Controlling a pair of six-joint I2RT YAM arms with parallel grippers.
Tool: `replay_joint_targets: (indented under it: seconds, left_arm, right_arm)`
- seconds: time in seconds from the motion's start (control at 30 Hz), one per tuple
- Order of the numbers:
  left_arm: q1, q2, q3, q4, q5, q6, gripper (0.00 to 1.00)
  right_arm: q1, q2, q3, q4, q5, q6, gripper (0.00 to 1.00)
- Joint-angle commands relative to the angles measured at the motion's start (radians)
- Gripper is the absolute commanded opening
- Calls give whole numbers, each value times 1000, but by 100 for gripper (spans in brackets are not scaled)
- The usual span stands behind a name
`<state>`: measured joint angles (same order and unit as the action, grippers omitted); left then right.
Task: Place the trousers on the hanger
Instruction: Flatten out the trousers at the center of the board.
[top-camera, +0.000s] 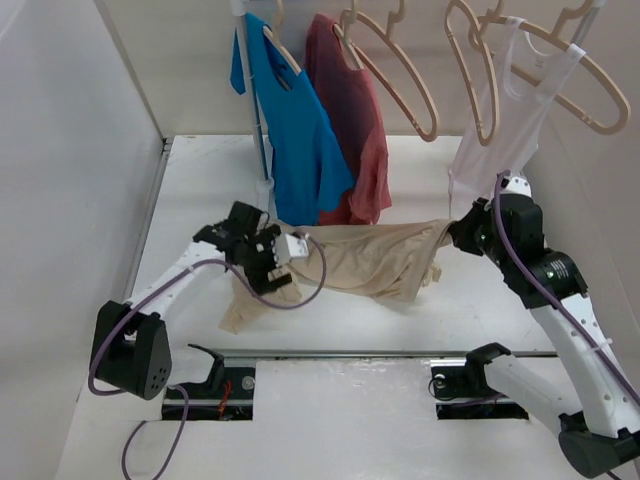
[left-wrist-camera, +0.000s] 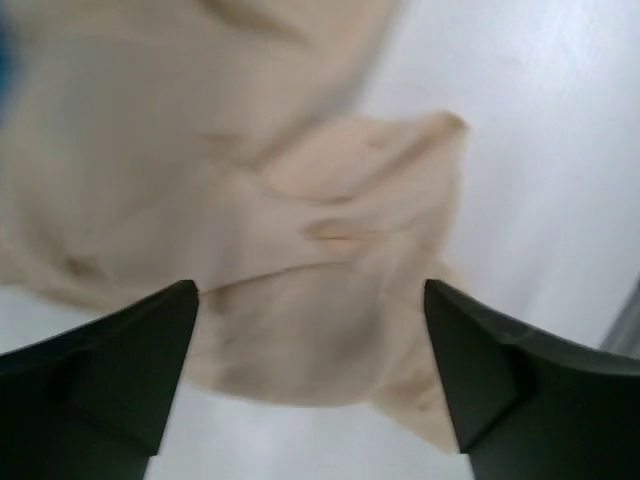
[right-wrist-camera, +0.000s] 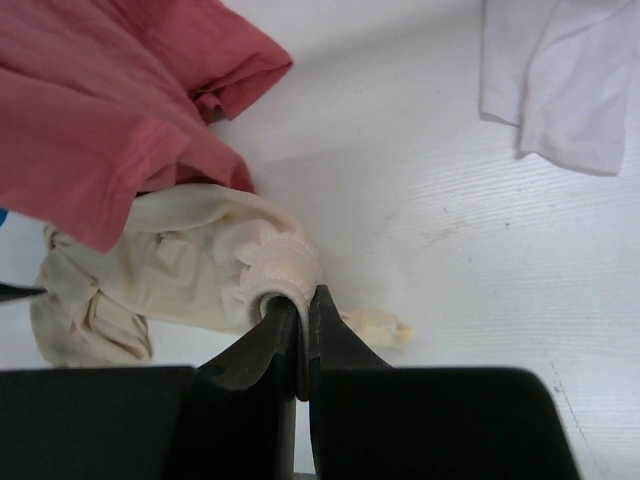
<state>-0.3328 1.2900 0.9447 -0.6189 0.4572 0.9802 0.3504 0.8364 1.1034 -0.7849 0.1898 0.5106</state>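
**Rail, far edge of table (top-camera: 200, 190).** Wooden hangers hang in a row.
- Blue T-shirt (top-camera: 295, 130): on the leftmost hanger.
- Dull red T-shirt (top-camera: 352, 120): on the next hanger, partly behind the blue one. Its hem reaches down to the trousers.
- Hanger (top-camera: 405, 88): bare, tilted, right of the red shirt.
- Second bare hanger (top-camera: 484, 132): just beside the first.
- White vest (top-camera: 495, 120): on the rightmost hanger, directly above the right arm's wrist.

**Trousers (top-camera: 370, 260).** Beige-tan and off the hanger. They are stretched across the middle of the table below the red shirt, between the two claws. The right corner is lifted and the left end slumps in folds on the table.

**Right claw (top-camera: 455, 235).** The arm reaches forward and inward from the right base, elbow bent. In the wrist view the fingers are pressed together, pinching a rolled band at the trousers' edge. The bunched cloth lies left of the fingers, under the red shirt's hem.

**Left claw (left-wrist-camera: 310, 370).** The arm stretches from the left base toward centre, wrist turned down over the trousers' left end. The fingers are spread wide and grip nothing. Blurred cloth fills the view beyond them, and whether they touch it cannot be told.
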Motion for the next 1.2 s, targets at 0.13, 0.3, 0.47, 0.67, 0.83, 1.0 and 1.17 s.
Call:
replay_joint_targets:
  seconds: [0.13, 0.3, 0.47, 0.67, 0.83, 1.0, 1.17]
  left_arm:
    - [-81, -40, -230, 106, -157, -21, 100]
    - [-138, 41, -305, 250, -254, -70, 100]
    - [-149, 80, -305, 277, -261, -81, 47]
    - [-63, -20, -272, 194, -275, -92, 0]
    - [200, -164, -1, 39, -139, -124, 0]
    - [394, -184, 306, -77, 18, -172, 0]
    - [456, -175, 421, -79, 23, -172, 0]
  right_arm:
    - [-48, 41, 6, 32, 25, 34, 0]
    - [-79, 78, 6, 41, 25, 34, 0]
    - [-126, 101, 29, 32, 34, 14, 0]
    - [-160, 110, 29, 18, 16, 5, 0]
    - [-207, 148, -13, -75, -114, 63, 0]
    - [-255, 167, -65, -86, -460, 152, 0]
    - [-274, 164, 16, -154, -279, 118, 0]
